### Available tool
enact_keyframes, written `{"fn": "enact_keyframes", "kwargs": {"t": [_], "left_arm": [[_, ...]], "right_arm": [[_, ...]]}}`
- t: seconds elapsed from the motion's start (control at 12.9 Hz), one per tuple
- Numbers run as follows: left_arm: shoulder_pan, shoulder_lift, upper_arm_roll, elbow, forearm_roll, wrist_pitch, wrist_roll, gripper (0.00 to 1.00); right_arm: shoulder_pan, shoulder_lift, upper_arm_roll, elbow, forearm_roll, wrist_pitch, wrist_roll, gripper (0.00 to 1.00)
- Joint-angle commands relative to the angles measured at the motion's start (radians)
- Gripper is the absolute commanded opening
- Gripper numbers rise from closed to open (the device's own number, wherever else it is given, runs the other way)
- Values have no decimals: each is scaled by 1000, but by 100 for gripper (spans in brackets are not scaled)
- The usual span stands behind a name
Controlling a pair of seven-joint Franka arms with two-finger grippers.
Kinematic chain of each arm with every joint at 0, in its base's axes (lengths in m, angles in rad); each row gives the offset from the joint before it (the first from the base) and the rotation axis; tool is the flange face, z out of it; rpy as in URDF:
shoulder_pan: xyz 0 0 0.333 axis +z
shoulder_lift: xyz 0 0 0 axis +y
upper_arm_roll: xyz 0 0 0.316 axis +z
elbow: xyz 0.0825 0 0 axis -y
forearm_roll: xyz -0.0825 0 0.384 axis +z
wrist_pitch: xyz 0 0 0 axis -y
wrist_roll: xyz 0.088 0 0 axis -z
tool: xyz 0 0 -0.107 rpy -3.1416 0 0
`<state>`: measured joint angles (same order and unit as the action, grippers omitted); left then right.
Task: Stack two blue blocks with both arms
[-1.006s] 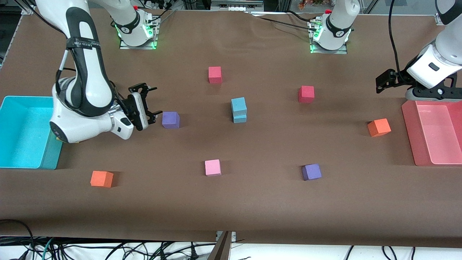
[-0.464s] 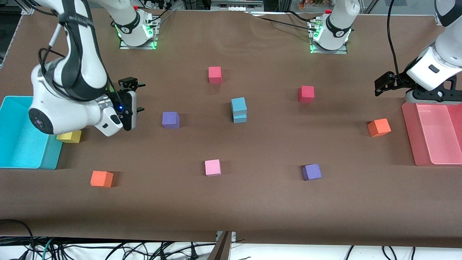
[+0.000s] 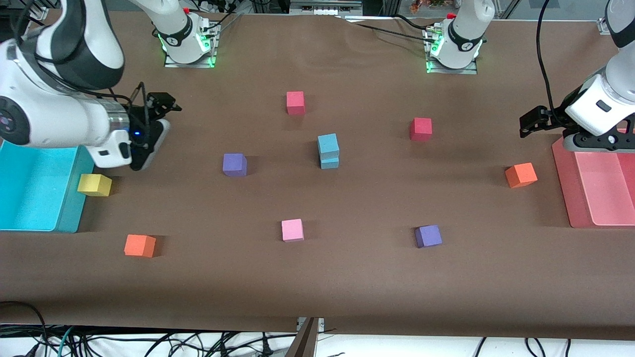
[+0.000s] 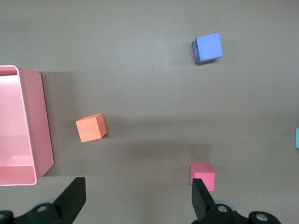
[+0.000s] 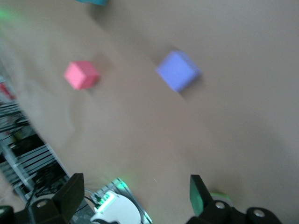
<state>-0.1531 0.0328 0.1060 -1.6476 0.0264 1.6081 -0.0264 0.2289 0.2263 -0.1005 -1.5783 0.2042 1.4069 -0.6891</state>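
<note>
Mid-bench, front view: blue blocks [image 3: 328, 150] stacked, well apart from both end effectors. Right end effector [image 3: 159, 105] up beside cyan bin [image 3: 30, 198]; left end effector [image 3: 533, 122] near pink bin [image 3: 570, 198]. Left wrist view: fingers [image 4: 202, 198] spread, empty. Right wrist view: fingers [image 5: 198, 191] spread, empty.

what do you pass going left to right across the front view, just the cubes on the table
yellow cube → orange cube → purple cube → pink cube → red cube → blue stack → second red cube → second purple cube → second orange cube
</note>
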Motion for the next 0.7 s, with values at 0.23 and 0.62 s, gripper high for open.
{"fn": "enact_keyframes", "kwargs": {"t": [0.23, 0.62], "left_arm": [[10, 9, -3, 35, -19, -34, 10, 100], [18, 7, 1, 35, -19, -43, 14, 100]], "right_arm": [[-88, -65, 33, -22, -121, 69, 57, 100], [-232, -76, 106, -17, -185, 125, 176, 100]]}}
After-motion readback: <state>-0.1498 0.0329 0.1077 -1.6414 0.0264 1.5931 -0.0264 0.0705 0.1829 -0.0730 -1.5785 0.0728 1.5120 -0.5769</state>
